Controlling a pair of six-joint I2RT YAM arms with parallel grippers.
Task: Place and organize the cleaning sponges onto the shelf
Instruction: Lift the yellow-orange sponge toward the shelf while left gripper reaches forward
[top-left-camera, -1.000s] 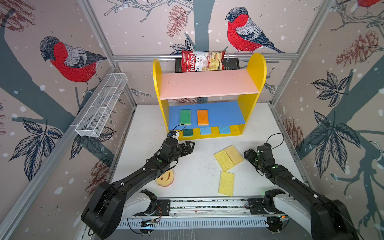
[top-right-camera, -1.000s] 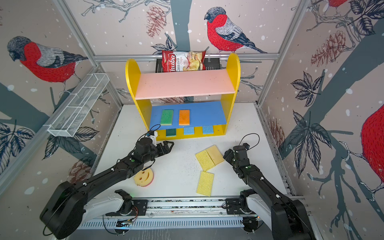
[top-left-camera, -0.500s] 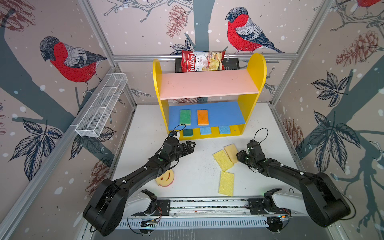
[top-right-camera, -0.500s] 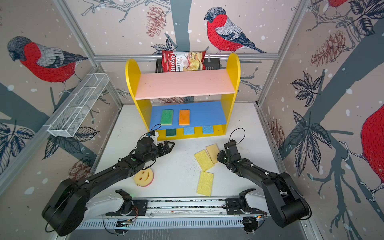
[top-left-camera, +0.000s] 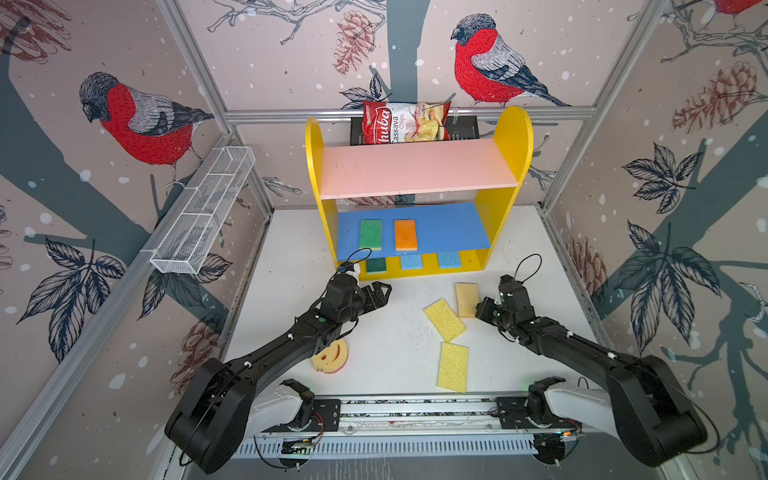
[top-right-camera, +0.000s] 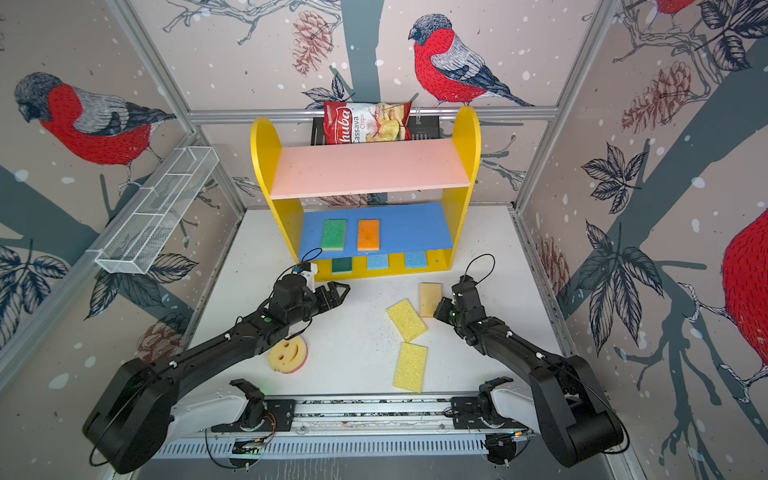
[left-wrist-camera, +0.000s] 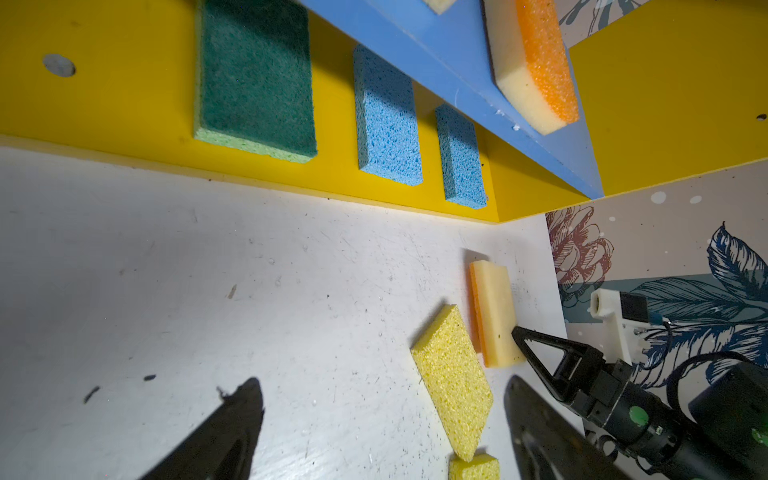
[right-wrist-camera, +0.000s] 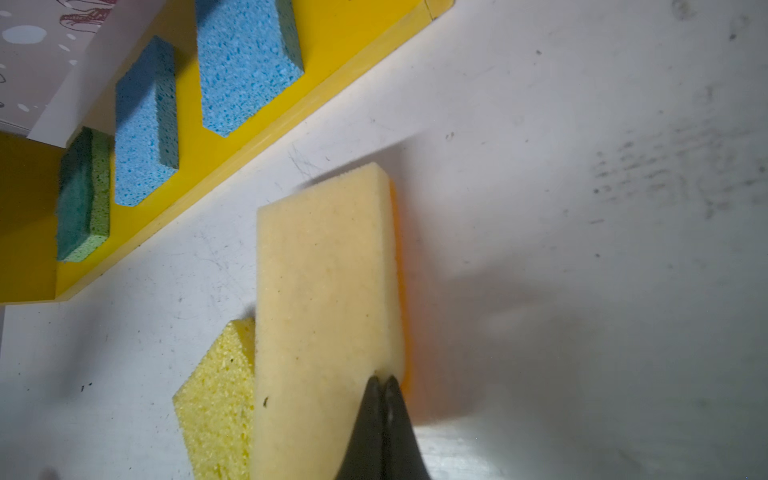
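Note:
The shelf (top-left-camera: 505, 137) stands at the back. Its blue board carries a green sponge (top-left-camera: 370, 234) and an orange one (top-left-camera: 405, 235). On its yellow base lie a dark green sponge (top-left-camera: 376, 264) and two light blue ones (top-left-camera: 411, 262) (top-left-camera: 449, 259). On the table lie a tan sponge (top-left-camera: 465, 297), two yellow sponges (top-left-camera: 444, 321) (top-left-camera: 453, 367) and a smiley sponge (top-left-camera: 330, 357), partly under the left arm. My right gripper (right-wrist-camera: 384, 378) is shut, its tips against the tan sponge's (right-wrist-camera: 324, 291) near edge, with nothing visible between them. My left gripper (left-wrist-camera: 382, 386) hovers open and empty before the shelf base.
A white wire basket (top-left-camera: 203, 212) hangs on the left wall. A chips bag (top-left-camera: 403, 122) sits in a black basket (top-left-camera: 465, 129) behind the shelf. The arms' rail (top-left-camera: 415, 409) runs along the front edge. The pink top board (top-left-camera: 415, 170) is bare.
My right gripper has swung left onto the tan sponge's near edge and closed from wide open. The left arm has barely moved.

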